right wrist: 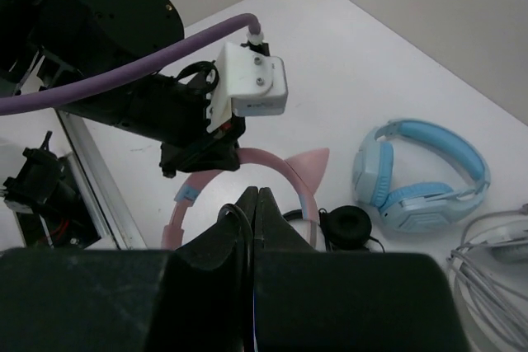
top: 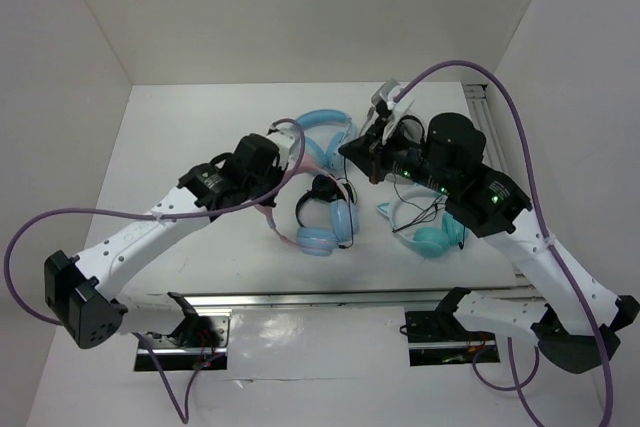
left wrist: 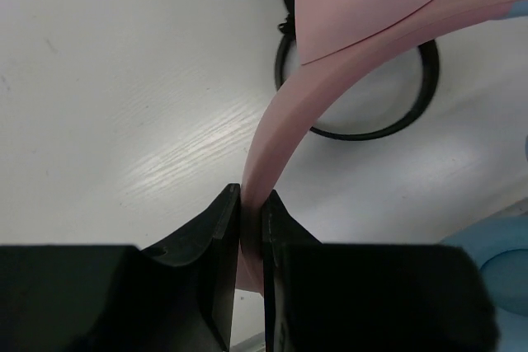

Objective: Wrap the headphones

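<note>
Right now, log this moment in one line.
task: wrap headphones | left gripper: shut on headband | right gripper: shut, hold unclear | nearby: blue headset, teal headset

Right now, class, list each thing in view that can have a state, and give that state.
headphones: pink headband pinched in the left gripper.
left gripper: shut on the headband.
right gripper: shut, raised above the table; whether it holds anything cannot be told.
all-blue headphones: lying free on the table.
teal headphones: lying free on the table.
</note>
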Action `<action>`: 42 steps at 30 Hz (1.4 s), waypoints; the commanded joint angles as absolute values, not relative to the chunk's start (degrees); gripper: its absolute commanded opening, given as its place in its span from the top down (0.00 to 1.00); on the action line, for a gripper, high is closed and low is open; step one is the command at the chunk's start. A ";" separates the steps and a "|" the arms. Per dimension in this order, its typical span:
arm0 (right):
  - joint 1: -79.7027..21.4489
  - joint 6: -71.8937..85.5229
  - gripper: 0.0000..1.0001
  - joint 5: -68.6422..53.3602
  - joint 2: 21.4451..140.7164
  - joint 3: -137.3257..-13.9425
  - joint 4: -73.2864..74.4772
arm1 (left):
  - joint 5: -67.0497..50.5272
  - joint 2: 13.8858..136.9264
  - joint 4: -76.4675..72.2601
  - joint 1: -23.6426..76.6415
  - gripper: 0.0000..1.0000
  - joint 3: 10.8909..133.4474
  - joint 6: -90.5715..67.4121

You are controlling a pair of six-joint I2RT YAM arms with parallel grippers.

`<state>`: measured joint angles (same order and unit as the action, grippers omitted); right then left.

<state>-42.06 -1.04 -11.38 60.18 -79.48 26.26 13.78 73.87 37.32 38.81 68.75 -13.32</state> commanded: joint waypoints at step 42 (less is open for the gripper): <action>-42.98 -0.88 1.00 10.47 63.63 -66.01 10.20 | 16.18 55.37 45.71 65.83 1.00 83.06 -15.21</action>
<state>-43.68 -1.91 10.72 62.59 -65.87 16.25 24.14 57.34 50.09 65.12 80.27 -13.96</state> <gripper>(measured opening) 0.007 0.252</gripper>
